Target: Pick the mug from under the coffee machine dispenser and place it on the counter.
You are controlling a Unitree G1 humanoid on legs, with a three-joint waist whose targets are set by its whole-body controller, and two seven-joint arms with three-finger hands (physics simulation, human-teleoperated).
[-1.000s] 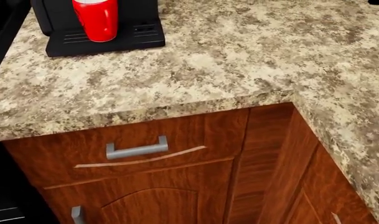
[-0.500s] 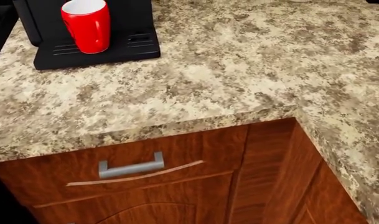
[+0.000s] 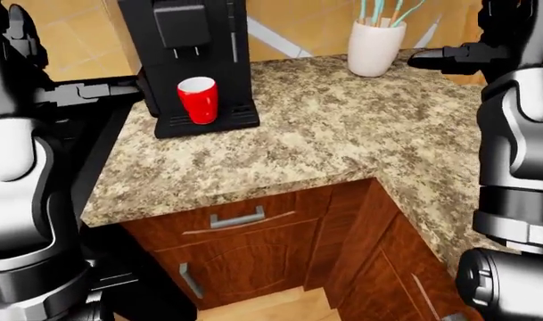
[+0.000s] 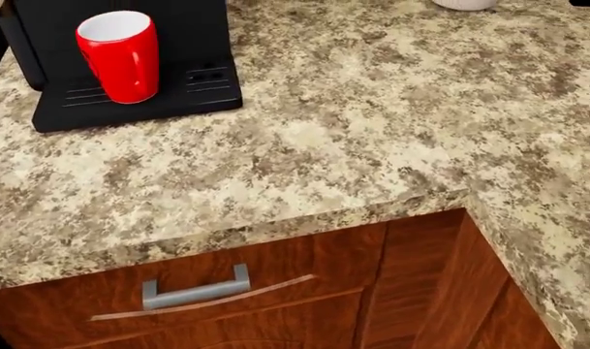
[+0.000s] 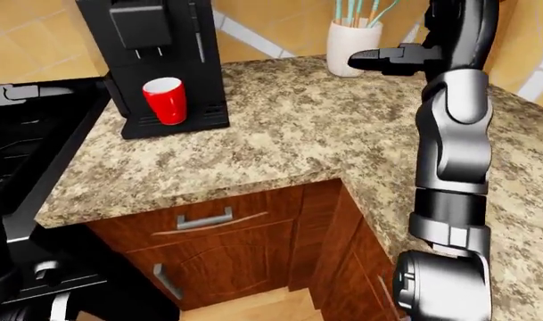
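Red mug [image 4: 119,55] upright on coffee machine [image 3: 192,60] tray, under dispenser.

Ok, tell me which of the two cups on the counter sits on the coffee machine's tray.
The red ceramic mug, standing upright on the black coffee machine's drip tray. The white cup holding teal utensils stands apart on the speckled granite counter.

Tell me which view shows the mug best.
The head view: the mug is large there, with its white inside and the coffee machine's tray under it clear. The two eye views show it small but whole, standing under the dispenser.
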